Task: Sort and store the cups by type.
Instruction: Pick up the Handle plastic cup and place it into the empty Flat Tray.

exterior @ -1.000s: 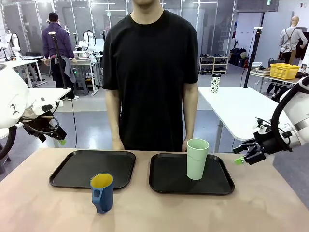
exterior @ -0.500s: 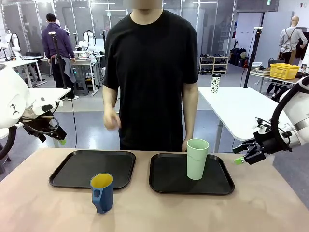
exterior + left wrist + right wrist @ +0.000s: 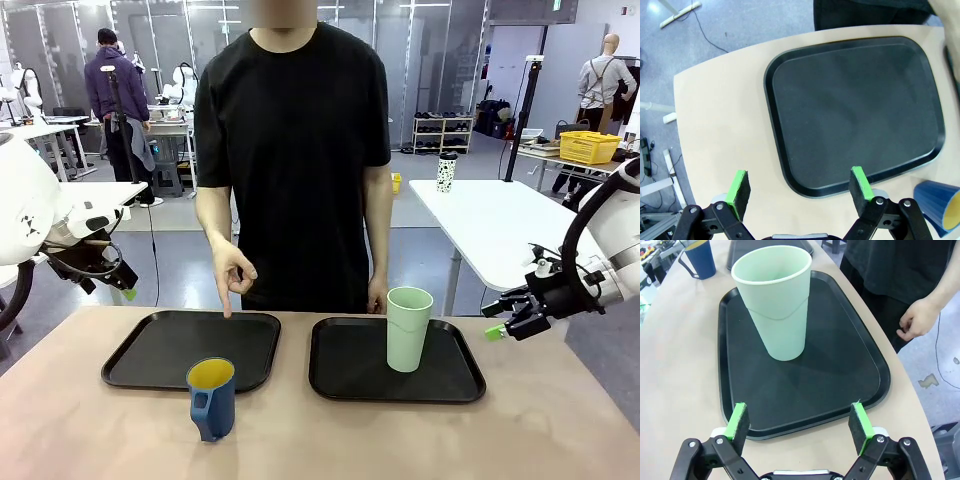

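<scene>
Shared light-wood table point(image 3: 80, 430), person standing at its 12 o'clock side; robot arms at 9 and 3 o'clock.

Item 1: left tray point(image 3: 160, 350), black, nothing on it.
Item 2: right tray point(image 3: 345, 365), black, carrying item 3.
Item 3: mint tumbler point(image 3: 409, 330), upright near the right tray's middle; judged already stored.
Item 4: blue mug point(image 3: 211, 398), yellow inside, upright on bare table at 6 o'clock of the left tray, just beside its near rim; contact cannot be told. Handle faces the robot. Judged not yet stored.
Item 5: person's pointing hand point(image 3: 232, 272), index finger aimed down at the left tray's 12 o'clock rim.
Item 6: left gripper point(image 3: 799, 175), fingers spread, holding nothing, hovering off the table's 9 o'clock edge.
Item 7: right gripper point(image 3: 799, 409), fingers spread, holding nothing, off the 3 o'clock edge, tumbler at its 9 o'clock.

Hazards, judged: a reach toward the left tray could meet the pointing hand above it. An off-centre pinch on the mug's rim or handle could tip it. A sweep by the right arm could topple the tall tumbler.
</scene>
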`<state>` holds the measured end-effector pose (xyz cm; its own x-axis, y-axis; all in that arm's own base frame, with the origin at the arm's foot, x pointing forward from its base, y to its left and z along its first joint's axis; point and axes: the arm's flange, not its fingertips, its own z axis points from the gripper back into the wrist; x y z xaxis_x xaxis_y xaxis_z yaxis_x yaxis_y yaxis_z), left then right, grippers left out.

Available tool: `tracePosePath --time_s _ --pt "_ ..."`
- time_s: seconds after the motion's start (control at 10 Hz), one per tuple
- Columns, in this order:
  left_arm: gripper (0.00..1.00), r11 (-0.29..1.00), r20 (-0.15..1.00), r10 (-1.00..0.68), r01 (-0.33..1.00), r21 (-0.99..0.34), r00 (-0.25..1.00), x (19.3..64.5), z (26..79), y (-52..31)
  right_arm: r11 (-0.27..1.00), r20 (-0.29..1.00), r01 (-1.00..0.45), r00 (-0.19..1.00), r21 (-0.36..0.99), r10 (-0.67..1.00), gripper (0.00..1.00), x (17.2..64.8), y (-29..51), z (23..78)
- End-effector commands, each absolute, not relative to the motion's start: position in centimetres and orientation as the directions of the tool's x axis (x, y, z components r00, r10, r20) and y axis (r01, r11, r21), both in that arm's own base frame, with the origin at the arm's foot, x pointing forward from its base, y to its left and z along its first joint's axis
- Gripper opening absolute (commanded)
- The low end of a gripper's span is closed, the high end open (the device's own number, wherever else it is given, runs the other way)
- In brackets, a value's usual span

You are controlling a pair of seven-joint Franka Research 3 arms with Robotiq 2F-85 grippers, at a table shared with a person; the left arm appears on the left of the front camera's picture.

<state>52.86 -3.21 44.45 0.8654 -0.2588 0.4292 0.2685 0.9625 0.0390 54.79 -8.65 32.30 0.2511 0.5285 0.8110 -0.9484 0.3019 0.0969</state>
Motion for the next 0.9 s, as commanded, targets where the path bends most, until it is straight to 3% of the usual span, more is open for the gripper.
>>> tracePosePath --time_s 0.0,0.7,0.8 --pt "1.0 0.963 0.432 -0.255 0.267 0.034 0.865 52.8 44.6 -3.0 0.275 0.719 -0.961 0.187 -0.006 0.669 1.0 52.3 -8.0 33.4" --pt "1.0 0.963 0.432 -0.255 0.267 0.034 0.865 52.8 44.6 -3.0 0.167 0.401 -0.961 0.067 -0.22 0.913 1.0 45.7 -6.4 35.7" --pt "1.0 0.963 0.432 -0.255 0.267 0.034 0.865 52.8 44.6 -3.0 0.179 0.487 -0.966 0.067 -0.186 0.871 1.0 46.9 -7.3 35.7"
